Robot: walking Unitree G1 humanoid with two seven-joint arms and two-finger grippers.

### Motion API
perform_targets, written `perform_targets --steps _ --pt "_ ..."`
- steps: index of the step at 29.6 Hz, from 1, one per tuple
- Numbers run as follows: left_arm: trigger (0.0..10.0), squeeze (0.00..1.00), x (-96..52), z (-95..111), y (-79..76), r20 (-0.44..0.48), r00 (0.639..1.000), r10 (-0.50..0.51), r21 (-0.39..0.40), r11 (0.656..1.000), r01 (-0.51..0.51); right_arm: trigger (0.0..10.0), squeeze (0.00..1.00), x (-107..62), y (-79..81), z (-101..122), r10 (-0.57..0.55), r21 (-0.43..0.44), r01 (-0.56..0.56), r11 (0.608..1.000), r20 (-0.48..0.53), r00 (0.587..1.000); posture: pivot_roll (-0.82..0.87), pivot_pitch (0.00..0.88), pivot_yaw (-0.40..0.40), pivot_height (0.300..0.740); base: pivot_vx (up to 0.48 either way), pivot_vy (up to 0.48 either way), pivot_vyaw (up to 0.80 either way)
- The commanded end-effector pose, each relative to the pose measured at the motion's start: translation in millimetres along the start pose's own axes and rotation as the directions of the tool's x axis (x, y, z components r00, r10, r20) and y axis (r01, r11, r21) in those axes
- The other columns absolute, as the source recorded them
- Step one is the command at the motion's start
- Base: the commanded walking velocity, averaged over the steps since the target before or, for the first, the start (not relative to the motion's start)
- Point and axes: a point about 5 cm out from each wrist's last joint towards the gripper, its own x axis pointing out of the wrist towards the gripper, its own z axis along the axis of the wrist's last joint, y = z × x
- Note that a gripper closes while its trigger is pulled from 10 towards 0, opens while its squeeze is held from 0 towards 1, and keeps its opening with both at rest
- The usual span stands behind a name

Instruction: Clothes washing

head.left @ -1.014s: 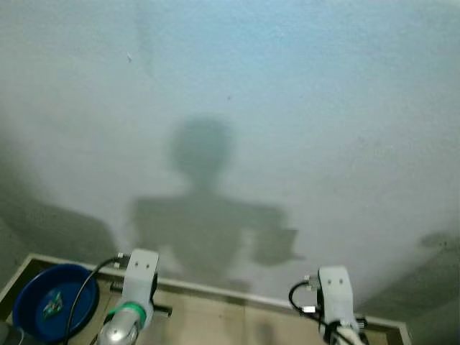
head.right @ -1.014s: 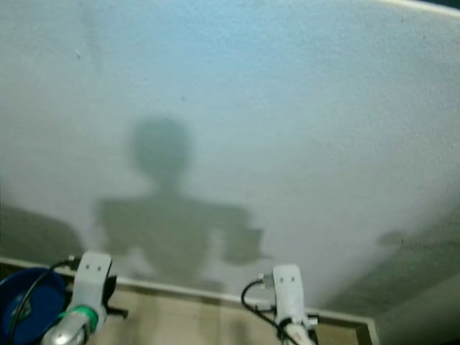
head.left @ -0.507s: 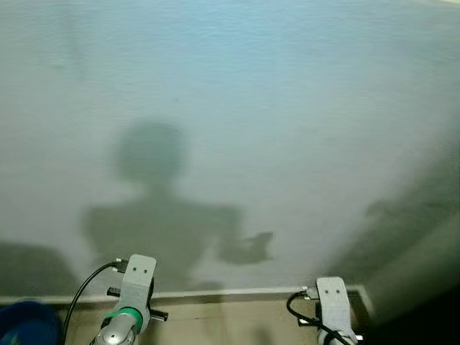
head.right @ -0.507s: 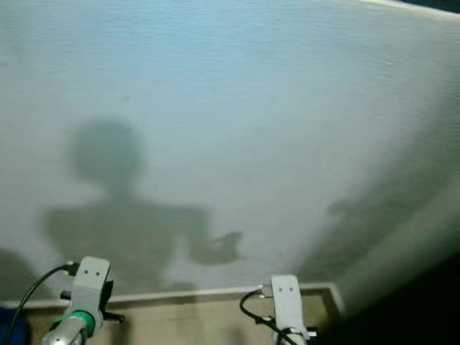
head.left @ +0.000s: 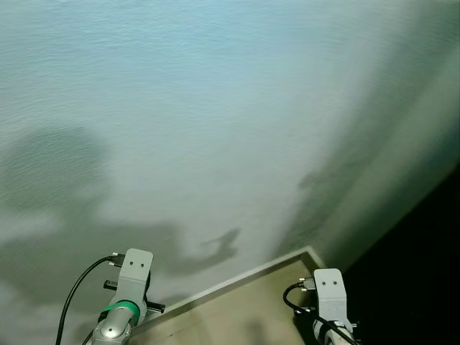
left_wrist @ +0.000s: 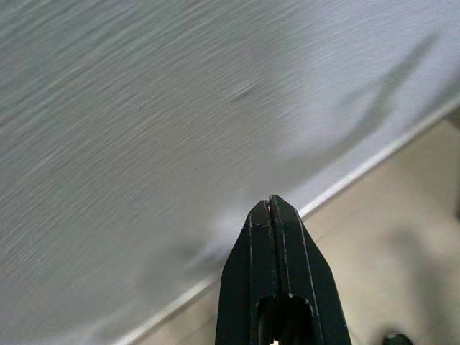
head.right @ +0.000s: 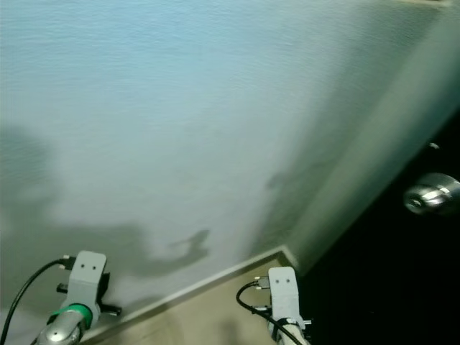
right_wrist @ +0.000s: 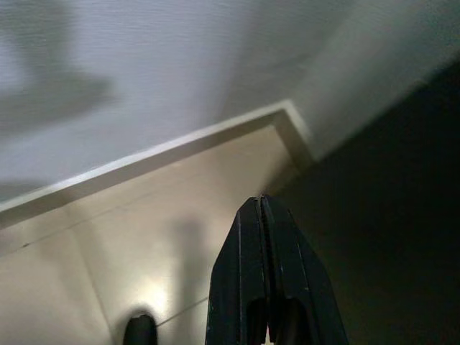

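Up close, the robot faces a pale wall (head.left: pixel 201 108) where it meets the tiled floor (head.left: pixel 244 316), beside a dark door with a round metal knob (head.right: pixel 430 194). Left claw (left_wrist: pixel 272 208) and right claw (right_wrist: pixel 260 203) are both pinched closed, holding nothing, well above the floor. No laundry can be made out.

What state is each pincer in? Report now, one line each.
Left pincer: closed, holding nothing, pointing at the wall.
Right pincer: closed, holding nothing, over the floor by the wall corner.
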Motion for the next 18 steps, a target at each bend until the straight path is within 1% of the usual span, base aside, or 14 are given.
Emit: perform_targets --steps 1,18 --pt "10.0 0.00 -2.1 -8.5 -3.0 -0.029 1.000 -0.012 0.000 1.000 0.012 10.0 0.00 -1.1 -3.5 -4.0 -0.016 0.012 0.017 1.000 -0.010 1.000 0.03 0.000 -0.025 0.740 0.000 0.000 -0.80" --pt "10.0 0.00 0.0 -5.2 -3.6 -0.009 1.000 -0.020 -0.003 1.000 0.020 10.0 0.00 -1.2 -3.7 -5.0 -0.022 0.016 0.022 1.000 -0.004 1.000 0.03 0.000 -0.021 0.740 0.000 0.000 -0.80"
